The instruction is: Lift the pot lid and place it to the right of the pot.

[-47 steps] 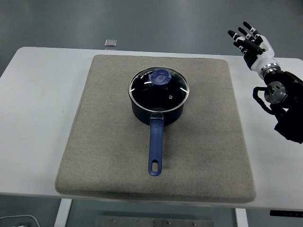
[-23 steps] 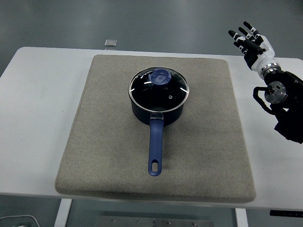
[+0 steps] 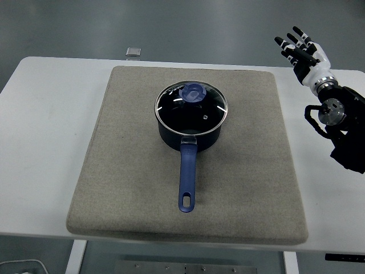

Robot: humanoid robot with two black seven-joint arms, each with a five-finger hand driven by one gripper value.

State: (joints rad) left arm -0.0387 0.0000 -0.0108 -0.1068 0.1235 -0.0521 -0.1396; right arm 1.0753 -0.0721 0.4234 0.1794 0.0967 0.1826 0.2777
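Observation:
A dark blue pot (image 3: 191, 134) stands in the middle of a grey mat (image 3: 131, 171), its long blue handle (image 3: 187, 180) pointing toward the table's near edge. A glass lid (image 3: 191, 106) with a metal rim and a blue knob (image 3: 193, 92) rests on the pot. My right hand (image 3: 300, 50) is raised at the far right, well away from the pot, with fingers spread and nothing held. The left arm is out of view.
The mat lies on a white table (image 3: 45, 125). A small grey square object (image 3: 133, 52) sits at the table's far edge. The mat's right part (image 3: 256, 148) beside the pot is bare.

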